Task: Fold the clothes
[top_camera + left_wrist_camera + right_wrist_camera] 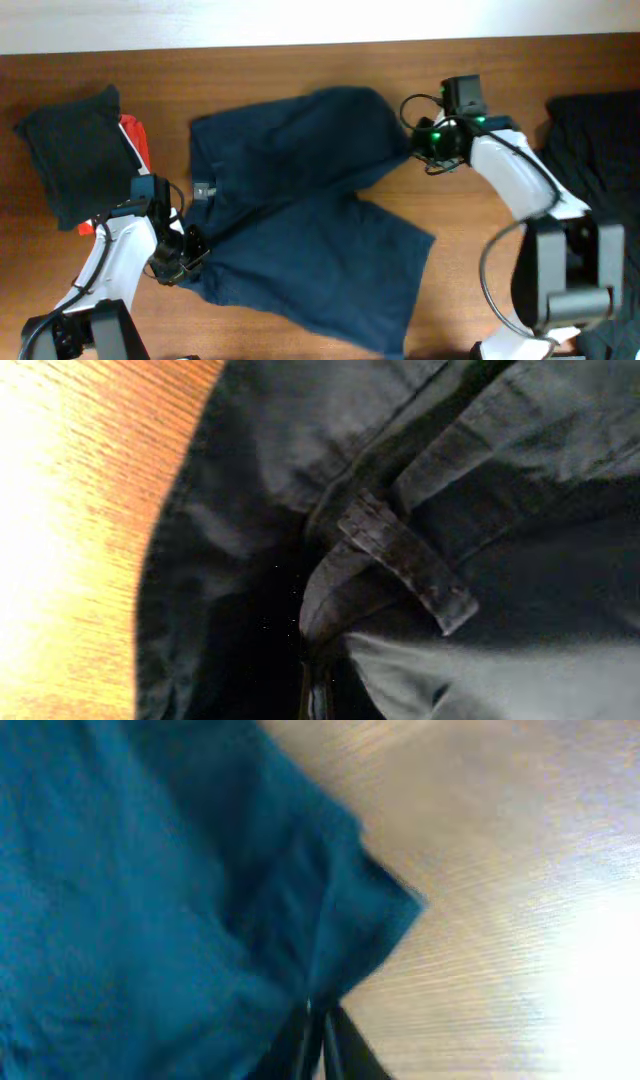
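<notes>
The navy-blue shorts [300,220] lie spread on the wooden table, waistband at the left, one leg toward the far right, the other toward the near right. My left gripper [178,258] is shut on the waistband edge near a belt loop [405,555]; the fabric [330,650] bunches between its fingers. My right gripper [418,150] is shut on the hem corner of the far leg [330,990], at the cloth's right edge.
A folded dark garment [75,150] lies at the far left with an orange-red item [135,138] beside it. Another dark cloth pile [595,150] sits at the right edge. Bare wood [470,215] lies between the shorts and the right arm.
</notes>
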